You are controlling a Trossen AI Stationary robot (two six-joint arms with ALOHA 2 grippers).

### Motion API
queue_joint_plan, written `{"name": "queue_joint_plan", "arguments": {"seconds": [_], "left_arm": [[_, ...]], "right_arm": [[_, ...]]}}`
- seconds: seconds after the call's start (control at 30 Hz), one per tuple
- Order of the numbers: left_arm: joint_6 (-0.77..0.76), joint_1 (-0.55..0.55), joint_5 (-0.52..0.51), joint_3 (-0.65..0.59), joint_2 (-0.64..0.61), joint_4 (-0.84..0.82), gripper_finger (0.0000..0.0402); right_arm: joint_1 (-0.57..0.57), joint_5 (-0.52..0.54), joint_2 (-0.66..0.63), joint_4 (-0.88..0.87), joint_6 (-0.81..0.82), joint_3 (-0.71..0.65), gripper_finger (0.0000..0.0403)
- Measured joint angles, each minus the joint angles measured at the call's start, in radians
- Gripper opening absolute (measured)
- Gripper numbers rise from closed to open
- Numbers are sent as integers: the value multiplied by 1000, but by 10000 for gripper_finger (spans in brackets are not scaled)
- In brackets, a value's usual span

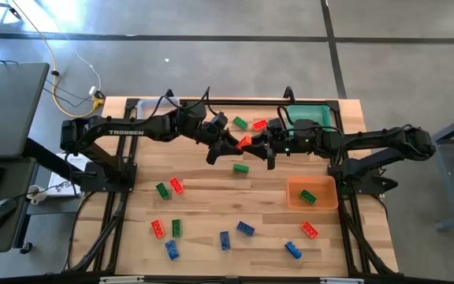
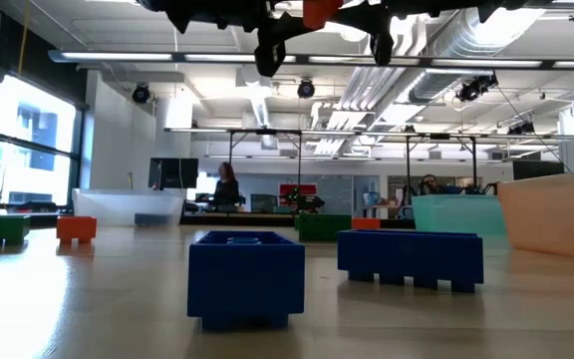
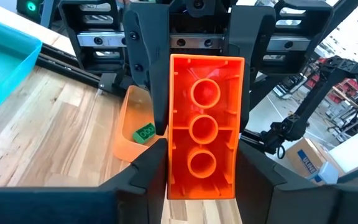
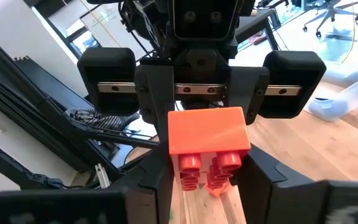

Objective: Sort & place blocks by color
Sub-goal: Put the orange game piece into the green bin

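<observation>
My left tool [image 1: 228,143] and right tool [image 1: 260,146] meet nose to nose above the middle of the worktop [image 1: 211,207], both clamped on one red brick [image 1: 245,142]. In the left wrist view the red brick [image 3: 202,144] shows its hollow underside between my fingers, with the other arm's fingers on it beyond; the right wrist view shows its studs. It hangs well clear of the wood.

My worry is the handover. If either tool pulls while both are gripping, the brick could twist or pop out, and I judge a drop from here would land among the loose bricks, near the green brick [image 1: 240,168] just below.

Room is fair. The orange bin [image 1: 312,193], holding one green brick, sits toward the right arm's side about midway from front to back; the teal bin [image 1: 309,113] is at the back right edge. Blue, red and green bricks scatter across the front half, so a low sweep there risks knocking them.
</observation>
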Motion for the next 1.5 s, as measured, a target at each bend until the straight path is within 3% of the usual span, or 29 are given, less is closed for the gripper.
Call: {"name": "queue_joint_plan", "arguments": {"seconds": [0.23, 0.73, 1.07, 1.3, 1.5], "left_arm": [[-10, 11, 2, 0, 0, 0, 141], [56, 38, -18, 1, 0, -107, 234], [159, 106, -45, 1, 0, -330, 232], [218, 121, -56, 1, 0, -450, 232], [273, 121, -198, 1, 0, -483, 232]], "right_arm": [[-1, 9, 0, 2, 2, 0, 111], [-1, 99, 0, -96, 42, 0, 111], [-16, 243, 0, -297, 85, 0, 111], [-86, 349, 0, -495, 128, 0, 111], [-195, 355, 0, -620, 126, 0, 111]]}}
